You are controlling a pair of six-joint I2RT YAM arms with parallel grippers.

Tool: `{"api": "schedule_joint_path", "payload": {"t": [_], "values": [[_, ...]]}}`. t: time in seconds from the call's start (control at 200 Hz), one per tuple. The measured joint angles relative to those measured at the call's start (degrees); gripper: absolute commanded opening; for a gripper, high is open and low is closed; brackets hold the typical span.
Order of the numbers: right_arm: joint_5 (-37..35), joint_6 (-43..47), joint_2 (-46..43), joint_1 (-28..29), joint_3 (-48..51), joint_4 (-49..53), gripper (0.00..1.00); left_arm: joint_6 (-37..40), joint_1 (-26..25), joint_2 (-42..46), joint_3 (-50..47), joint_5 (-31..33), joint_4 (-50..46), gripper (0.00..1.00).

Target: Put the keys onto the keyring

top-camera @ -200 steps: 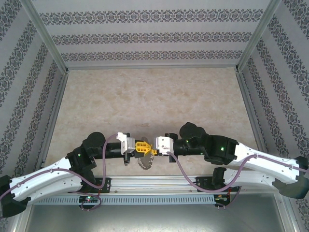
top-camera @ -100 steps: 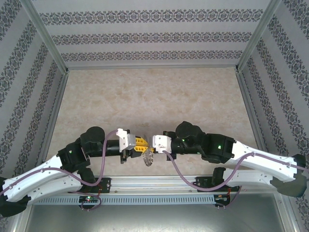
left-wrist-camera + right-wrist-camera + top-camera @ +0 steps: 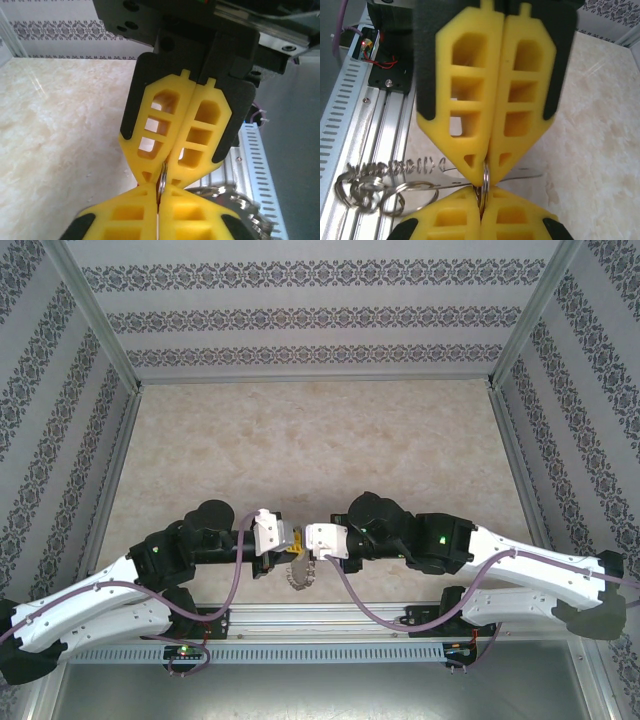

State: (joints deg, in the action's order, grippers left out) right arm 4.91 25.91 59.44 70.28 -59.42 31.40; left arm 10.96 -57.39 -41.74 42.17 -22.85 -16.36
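Left gripper, its yellow fingers pressed together, pinches a thin metal wire at its tips. Right gripper meets it tip to tip, and its fingers are pressed together on the same wire. The wire belongs to the keyring, which hangs from the two grippers with its small silvery pieces bunched to one side. All this sits at the middle of the near edge of the pale marbled desk.

The left arm and right arm reach inward, their closed jaws meeting tip to tip.
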Motion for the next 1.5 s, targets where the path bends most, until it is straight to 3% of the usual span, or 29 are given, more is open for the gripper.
{"api": "schedule_joint_path", "payload": {"t": [0.105,0.28,0.4,0.794,1.204,1.499], "values": [[0.04,0.00,0.09,0.02,0.00,0.11,0.00,0.22,0.00,0.48,-0.50,-0.02,0.28,0.00],[0.50,-0.09,-0.11,0.11,0.00,-1.05,0.17,-0.76,0.00,3.65,-3.74,-0.68,4.63,0.00],[0.96,-0.15,-1.77,0.11,0.28,-2.40,0.20,-3.19,0.00,6.56,-8.15,-1.18,11.43,0.00],[2.71,-0.17,-5.44,0.09,1.64,-6.21,0.18,-10.47,0.00,7.34,-17.14,-3.30,32.24,0.00],[3.26,-0.66,-7.82,-0.24,3.58,-8.74,0.18,-12.50,0.00,7.21,-17.64,-4.15,37.86,0.00],[4.22,-1.81,-8.79,-0.44,4.72,-9.38,0.02,-12.57,0.00,6.69,-17.64,-4.35,38.95,0.00]]}}
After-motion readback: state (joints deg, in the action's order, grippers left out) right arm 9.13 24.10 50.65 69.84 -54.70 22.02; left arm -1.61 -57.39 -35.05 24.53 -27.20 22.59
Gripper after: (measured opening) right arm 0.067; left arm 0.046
